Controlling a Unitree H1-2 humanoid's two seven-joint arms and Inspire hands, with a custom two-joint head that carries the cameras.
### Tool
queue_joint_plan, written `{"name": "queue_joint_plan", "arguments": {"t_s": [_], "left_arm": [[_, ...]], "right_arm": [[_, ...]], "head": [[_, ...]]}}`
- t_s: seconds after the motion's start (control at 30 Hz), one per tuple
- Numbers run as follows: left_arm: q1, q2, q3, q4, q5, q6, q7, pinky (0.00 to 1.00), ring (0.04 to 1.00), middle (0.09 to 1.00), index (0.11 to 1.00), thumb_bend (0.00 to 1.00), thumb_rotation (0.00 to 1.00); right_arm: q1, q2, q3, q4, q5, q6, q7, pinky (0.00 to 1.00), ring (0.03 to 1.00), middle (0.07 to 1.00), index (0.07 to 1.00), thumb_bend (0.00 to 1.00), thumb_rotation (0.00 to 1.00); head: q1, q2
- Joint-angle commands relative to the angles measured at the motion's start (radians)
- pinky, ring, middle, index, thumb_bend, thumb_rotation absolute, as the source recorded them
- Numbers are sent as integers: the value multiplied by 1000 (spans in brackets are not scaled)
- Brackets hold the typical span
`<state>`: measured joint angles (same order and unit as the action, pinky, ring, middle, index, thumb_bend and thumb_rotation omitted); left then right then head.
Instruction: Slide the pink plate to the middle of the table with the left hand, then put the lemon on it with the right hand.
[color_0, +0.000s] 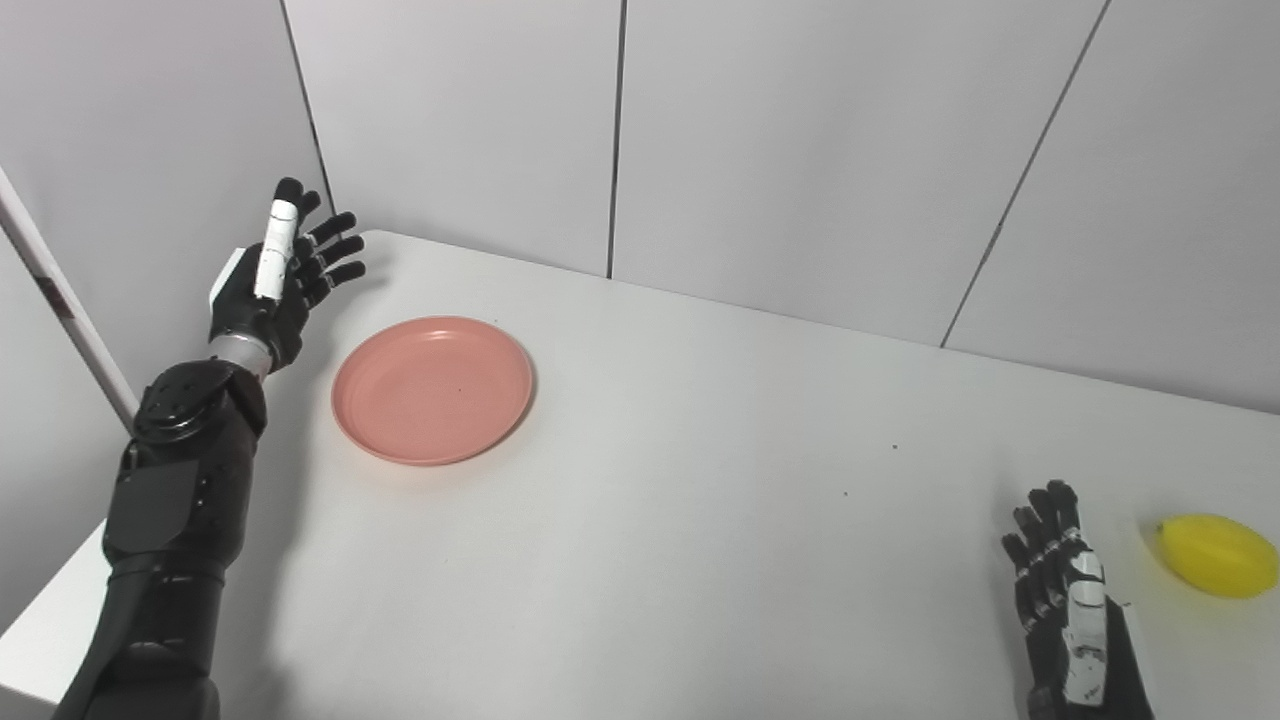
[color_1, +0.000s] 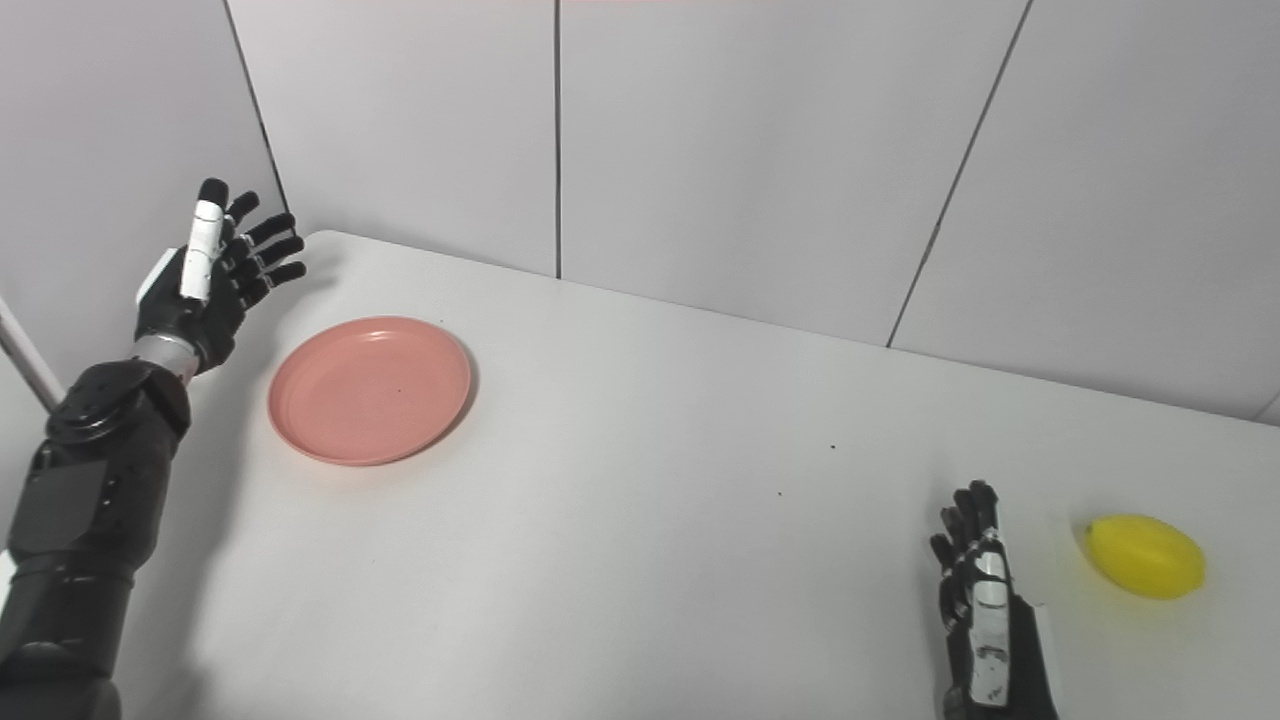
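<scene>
- Grey wall panels stand behind a white table (color_0: 700, 480).
- Left eye view: left robot hand (color_0: 275, 285) raised, fingers spread, empty, beside the pink plate (color_0: 432, 389) at the table's left.
- Right eye view: right robot hand (color_1: 985, 620) spread flat, empty, near the lemon (color_1: 1145, 556) at far right.

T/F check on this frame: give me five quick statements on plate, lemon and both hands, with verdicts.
1. The pink plate is empty. True.
2. The lemon sits on the plate. False: it lies on the table at the far right, apart from the plate.
3. The left hand is open, beside the plate and not touching it. True.
4. The right hand holds the lemon. False: it is open, just left of the lemon.
5. The plate is at the table's left side. True.
</scene>
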<state>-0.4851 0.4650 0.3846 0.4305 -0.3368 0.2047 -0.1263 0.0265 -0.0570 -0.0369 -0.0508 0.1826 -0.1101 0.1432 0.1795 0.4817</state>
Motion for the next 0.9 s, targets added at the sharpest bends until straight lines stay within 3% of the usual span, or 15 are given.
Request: {"name": "queue_joint_plan", "arguments": {"t_s": [0.0,0.27,0.43,0.6,0.87], "left_arm": [[-50,22,1,0,9,-53,4,811,841,857,957,947,885],[-43,23,3,64,-17,-93,-40,848,863,887,969,951,883],[-39,21,-4,71,-4,-86,-33,833,855,892,975,952,905],[-36,14,-8,96,-2,-107,-35,841,827,835,954,941,883],[-27,16,-18,132,-4,-130,-48,848,839,846,945,937,883]], "right_arm": [[60,21,12,71,8,-18,6,1000,1000,1000,1000,719,1000],[58,25,13,71,9,-13,3,1000,1000,1000,1000,726,1000],[57,26,13,73,6,-13,2,1000,1000,1000,1000,721,1000],[56,25,13,74,13,-15,8,1000,1000,1000,1000,724,1000],[58,26,13,71,8,-23,6,1000,1000,1000,1000,723,1000]], "head": [[-1,0],[-4,1],[-5,2],[-8,5],[-10,9]]}}
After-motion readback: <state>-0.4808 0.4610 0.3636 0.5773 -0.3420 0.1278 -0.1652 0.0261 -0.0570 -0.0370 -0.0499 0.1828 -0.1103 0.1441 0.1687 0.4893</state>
